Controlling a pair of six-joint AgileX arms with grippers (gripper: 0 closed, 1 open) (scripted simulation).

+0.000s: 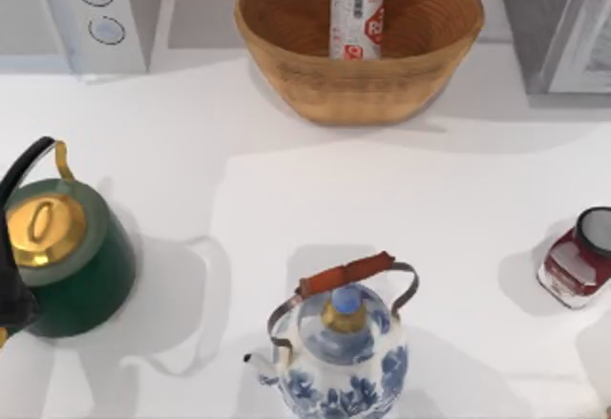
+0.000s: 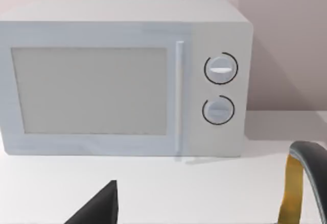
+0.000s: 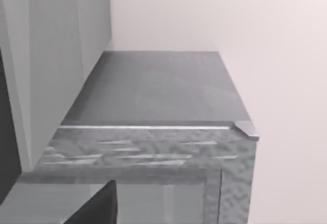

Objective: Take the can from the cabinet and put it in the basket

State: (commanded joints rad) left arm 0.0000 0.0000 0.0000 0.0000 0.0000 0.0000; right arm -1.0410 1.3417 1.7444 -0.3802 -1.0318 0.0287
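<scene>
Not much of the robot could be seen. In the left wrist view, a piece of the left gripper (image 2: pixel 97 209) looked like a flat wedge with a sharp tip. It was very dark grey, almost black, with a smooth, plain face. In the right wrist view, the right gripper (image 3: pixel 97 208) had the same dark, pointed wedge shape. At the lower left edge of the top view sat a black, rounded lump, maybe part of the left arm (image 1: pixel 13 297); it was hard to tell.
</scene>
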